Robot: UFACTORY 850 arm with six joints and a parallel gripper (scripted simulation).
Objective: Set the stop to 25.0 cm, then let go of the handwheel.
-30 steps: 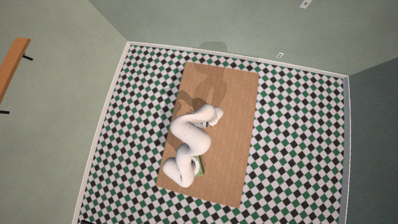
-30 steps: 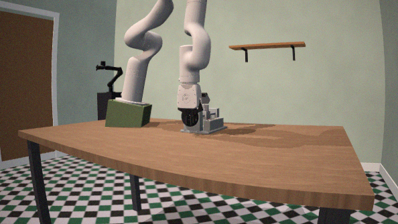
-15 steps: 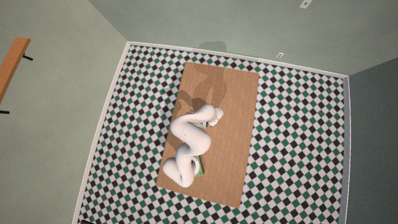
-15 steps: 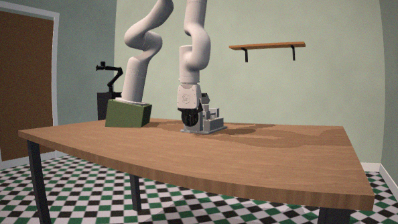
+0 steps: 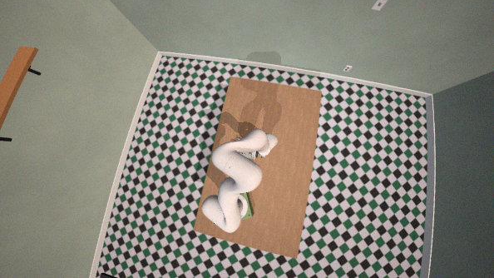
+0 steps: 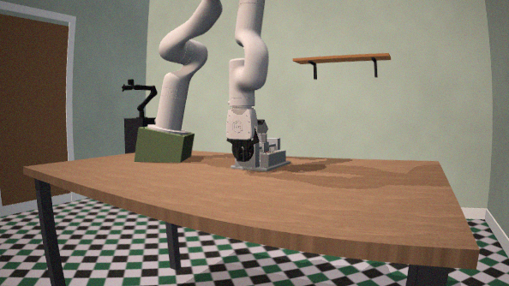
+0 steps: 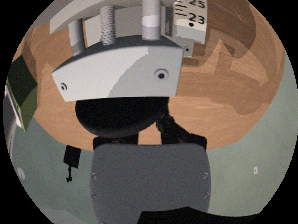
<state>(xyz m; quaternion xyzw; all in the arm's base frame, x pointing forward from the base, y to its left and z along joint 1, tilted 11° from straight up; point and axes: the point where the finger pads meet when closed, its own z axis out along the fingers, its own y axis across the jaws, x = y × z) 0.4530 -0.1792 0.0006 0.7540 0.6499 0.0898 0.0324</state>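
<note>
Gripper (image 6: 242, 152) clamps the black handwheel (image 7: 116, 115) at the grey stop fixture (image 6: 271, 158) on the wooden table (image 6: 326, 207).

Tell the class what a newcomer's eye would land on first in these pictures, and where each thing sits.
First comes the tall white arm, looping up from a green base block at the wooden table's far left. Its gripper points straight down, shut on the black handwheel of a small grey stop fixture mid-table. In the wrist view, a numbered scale stands at the upper right.
</note>
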